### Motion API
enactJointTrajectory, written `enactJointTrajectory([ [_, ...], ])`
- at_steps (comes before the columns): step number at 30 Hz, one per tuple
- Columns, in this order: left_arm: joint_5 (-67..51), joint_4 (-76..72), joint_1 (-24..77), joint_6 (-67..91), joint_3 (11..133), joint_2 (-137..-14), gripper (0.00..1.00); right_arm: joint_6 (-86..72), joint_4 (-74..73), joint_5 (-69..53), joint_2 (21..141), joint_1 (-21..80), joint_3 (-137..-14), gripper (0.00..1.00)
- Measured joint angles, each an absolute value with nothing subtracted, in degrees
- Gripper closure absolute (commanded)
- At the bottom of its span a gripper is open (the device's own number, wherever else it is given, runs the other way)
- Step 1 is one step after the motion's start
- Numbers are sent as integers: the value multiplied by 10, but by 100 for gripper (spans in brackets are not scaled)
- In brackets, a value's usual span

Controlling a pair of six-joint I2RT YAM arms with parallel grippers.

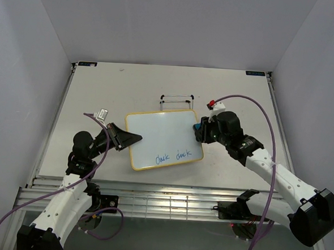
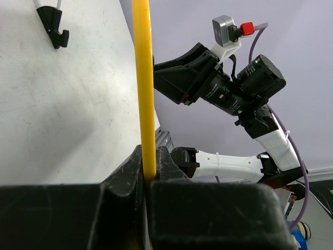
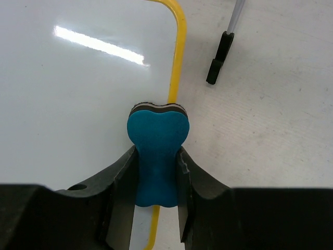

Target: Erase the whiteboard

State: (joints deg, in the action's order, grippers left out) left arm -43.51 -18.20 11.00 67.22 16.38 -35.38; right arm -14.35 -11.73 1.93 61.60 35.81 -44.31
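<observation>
The whiteboard (image 1: 155, 133) is held up, tilted, over mid-table, white with a thin yellow frame, and two blue handwritten "duck" words (image 1: 173, 156) run along its near edge. My left gripper (image 1: 133, 137) is shut on the board's left edge. In the left wrist view the yellow frame (image 2: 144, 78) runs up from between the closed jaws of that gripper (image 2: 149, 156). My right gripper (image 1: 198, 130) is shut on a blue bone-shaped eraser (image 3: 157, 130), which sits over the board's right rim (image 3: 179, 52). The board's surface (image 3: 78, 78) near the eraser is blank.
A thin silver-grey rod stand with black feet rests on the table just behind the board, and its foot (image 3: 218, 57) shows right of the eraser. White walls enclose the table on three sides. A slotted metal rail (image 1: 168, 200) runs along the near edge.
</observation>
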Motion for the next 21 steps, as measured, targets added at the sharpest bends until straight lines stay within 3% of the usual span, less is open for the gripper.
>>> enactJointTrajectory([
  [13, -444, -189, 112, 674, 163, -359, 100, -178, -121, 59, 534, 410, -369, 92],
  [21, -423, -213, 109, 676, 163, -362, 100, -158, -163, 85, 630, 404, -483, 92],
])
